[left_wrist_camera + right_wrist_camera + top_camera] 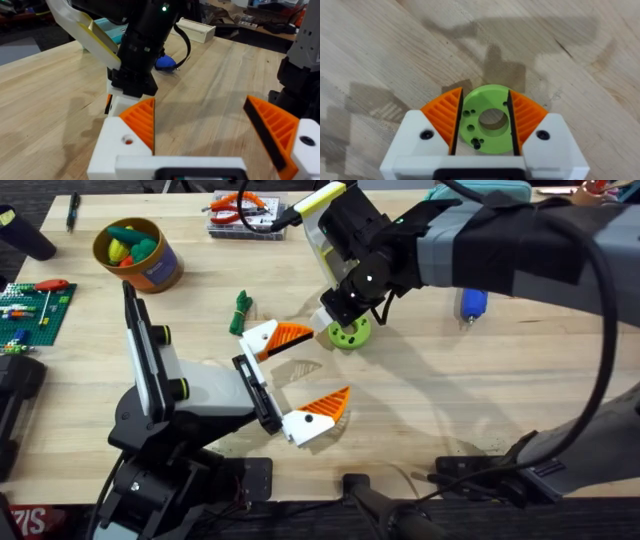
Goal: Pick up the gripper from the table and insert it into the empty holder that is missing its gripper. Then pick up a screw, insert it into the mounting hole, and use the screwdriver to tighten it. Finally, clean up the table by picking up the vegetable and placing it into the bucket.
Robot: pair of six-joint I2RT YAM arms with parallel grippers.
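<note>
Dark and large across the far right of the overhead view, our right arm (520,240) reaches in toward the middle of the table (420,400). Its gripper (350,315) points straight down over a lime-green round piece with holes (350,335). From the right wrist we see that piece (487,120) between the two orange ribbed pads (445,116), which are above it and overlap its left and right edges in view, so this pincer is not closed on the green disc, and the disc looks to rest on the wood.

Our left gripper (305,375) sits nearer to us, left of centre, with its white fingers and orange pads (292,334) spread wide apart and nothing between them. From the left wrist we see the same wide gap (200,130) over bare wood, with the right arm's gripper (132,85) standing upright just beyond it.

We find the vegetable (240,311), small, dark green and knobbly, lying on the table just to the far left of the left gripper's farther finger, near it but not touching. The bucket (137,253) stands at the far left, well apart from the vegetable, with colourful toy pieces inside. A blue object (472,303) lies on the right, partly under the right arm. A tray of tools (245,215) sits at the far edge.
</note>
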